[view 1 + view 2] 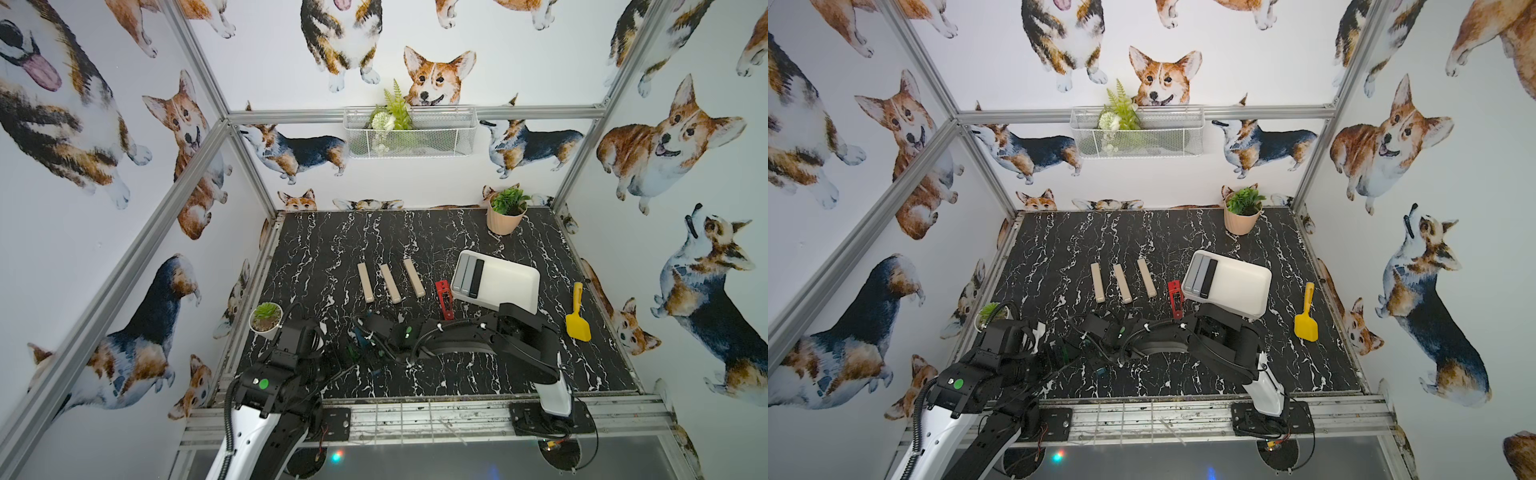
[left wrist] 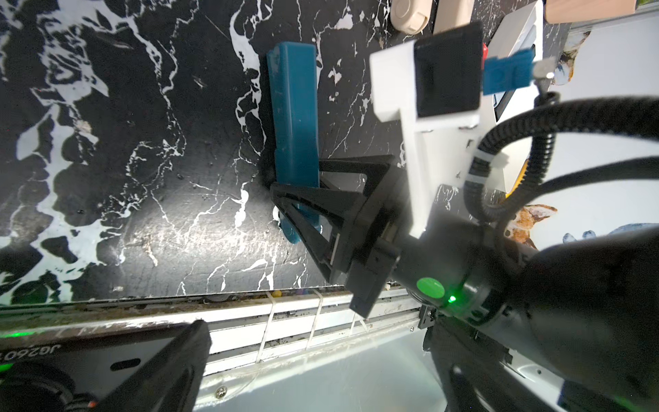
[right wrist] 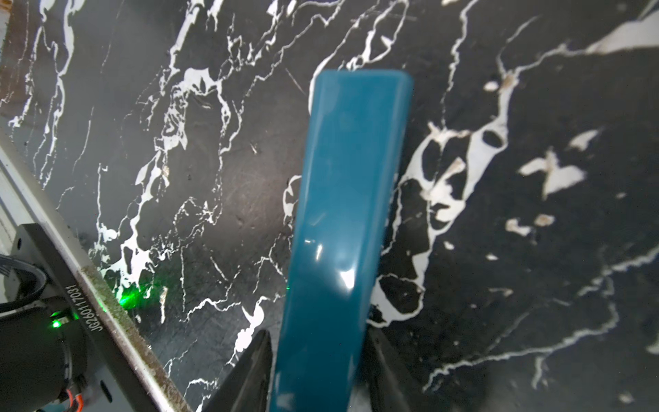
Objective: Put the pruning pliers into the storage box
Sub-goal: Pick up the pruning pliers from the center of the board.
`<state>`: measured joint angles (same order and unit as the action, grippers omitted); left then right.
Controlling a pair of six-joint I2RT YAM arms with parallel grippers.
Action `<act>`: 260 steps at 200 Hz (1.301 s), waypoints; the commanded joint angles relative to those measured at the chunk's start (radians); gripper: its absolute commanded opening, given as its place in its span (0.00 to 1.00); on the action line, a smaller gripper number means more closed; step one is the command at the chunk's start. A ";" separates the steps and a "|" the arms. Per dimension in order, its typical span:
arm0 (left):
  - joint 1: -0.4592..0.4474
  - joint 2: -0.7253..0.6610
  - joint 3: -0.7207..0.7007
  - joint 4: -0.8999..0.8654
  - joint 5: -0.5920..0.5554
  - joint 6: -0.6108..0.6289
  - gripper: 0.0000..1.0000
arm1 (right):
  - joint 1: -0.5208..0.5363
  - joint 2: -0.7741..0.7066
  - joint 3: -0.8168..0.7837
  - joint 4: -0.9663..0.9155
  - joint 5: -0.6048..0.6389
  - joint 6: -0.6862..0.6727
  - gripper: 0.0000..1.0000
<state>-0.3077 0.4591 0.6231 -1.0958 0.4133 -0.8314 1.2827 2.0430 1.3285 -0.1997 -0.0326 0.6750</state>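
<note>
Right wrist view: the teal pruning pliers (image 3: 346, 221) lie flat on the black marbled desk (image 3: 142, 160), near its 6 o'clock edge, with the right end effector (image 3: 319, 333) straddling one end. Its jaws stand close against the two long flanks; whether they already press cannot be told. The tool is a slim closed bar with rounded corners and a glossy skin that throws highlights. It looks stiff and probably light, but the smooth shell is likely slippery, so a hold across the narrow width suits it. The left wrist view shows that hold toward one end, not mid-length, so the free end may droop on lifting. In both top views the storage box (image 1: 515, 286) sits at about 3 o'clock, well apart, with two grey pliers (image 1: 459, 272) and the black pliers (image 1: 477, 277) packed along its 9 o'clock wall. The red pliers (image 1: 444, 299) lie just beside it, and three beige pliers (image 1: 390, 282) lie further toward 9 o'clock.
</note>
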 commanded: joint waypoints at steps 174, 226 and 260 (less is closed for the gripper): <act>0.002 0.066 -0.039 0.143 0.077 0.003 1.00 | -0.046 -0.115 -0.117 -0.081 0.116 0.033 0.00; 0.001 0.108 -0.070 0.256 0.120 0.006 1.00 | -0.063 -0.179 -0.153 -0.082 0.134 0.031 0.00; 0.001 0.173 -0.060 0.311 0.118 0.040 1.00 | -0.078 -0.224 -0.186 -0.083 0.149 0.034 0.00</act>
<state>-0.3077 0.5915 0.5549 -0.8692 0.5201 -0.8276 1.2144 1.8523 1.1603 -0.2810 0.0822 0.6910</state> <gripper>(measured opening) 0.999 0.289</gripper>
